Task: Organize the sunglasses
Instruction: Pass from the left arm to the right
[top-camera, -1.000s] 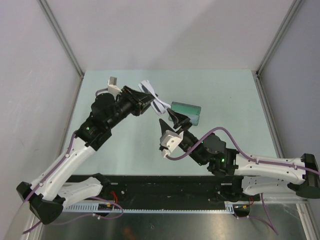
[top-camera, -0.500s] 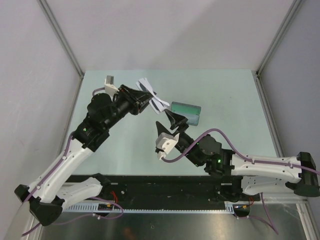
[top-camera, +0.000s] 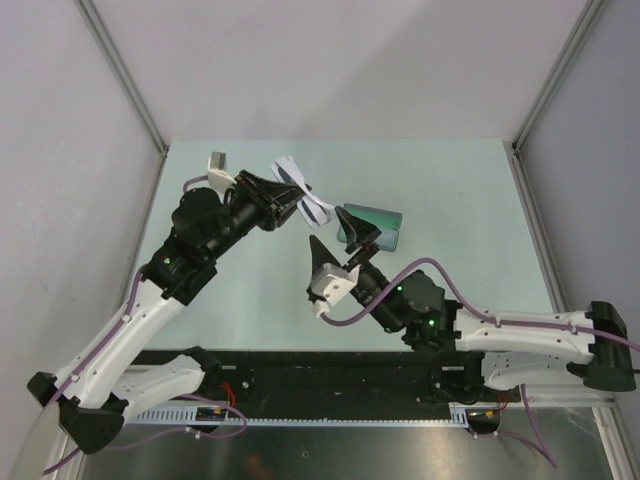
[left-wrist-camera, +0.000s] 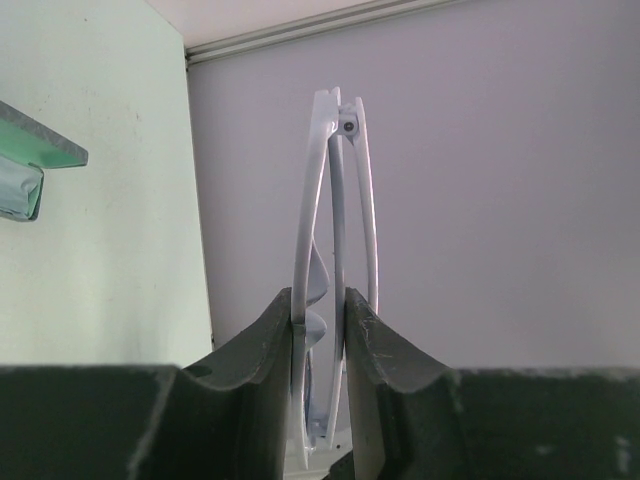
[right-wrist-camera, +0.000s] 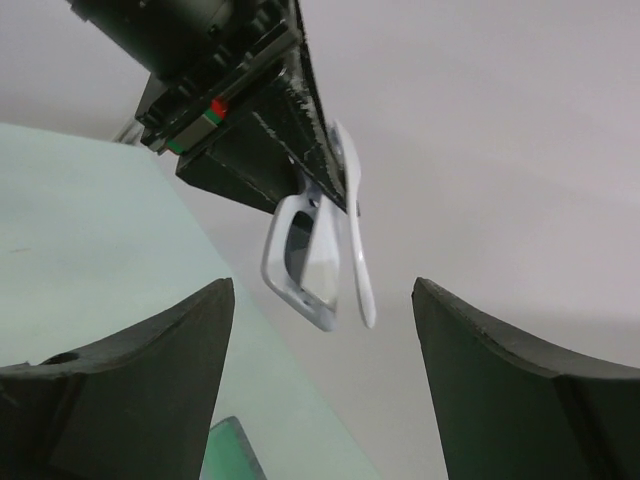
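The left end effector (top-camera: 291, 204) is closed tight on the sunglasses (top-camera: 305, 196). Its two dark fingers (left-wrist-camera: 262, 345) pinch the white frame from both sides, and the rest of the pair sticks out past the tips. The sunglasses are up in the air, above the far part of the pale green bench (top-camera: 455, 180), a bit left of the middle. They do not touch the bench. From the left wrist view they look thin and flat, with the white arms lying close along the frame. From the right wrist view you can see one dark lens in its chunky white rim and a thin white arm next to it.

The right end effector (top-camera: 343, 241) is wide open and has nothing in it. It points toward the sunglasses, and they show in the gap between its two fingers, but it is apart from them.

A flat case (top-camera: 382, 224) with a green edge lies on the bench, to the right of the sunglasses. One finger of the right end effector is over the left end of the case. I cannot tell if it touches it.
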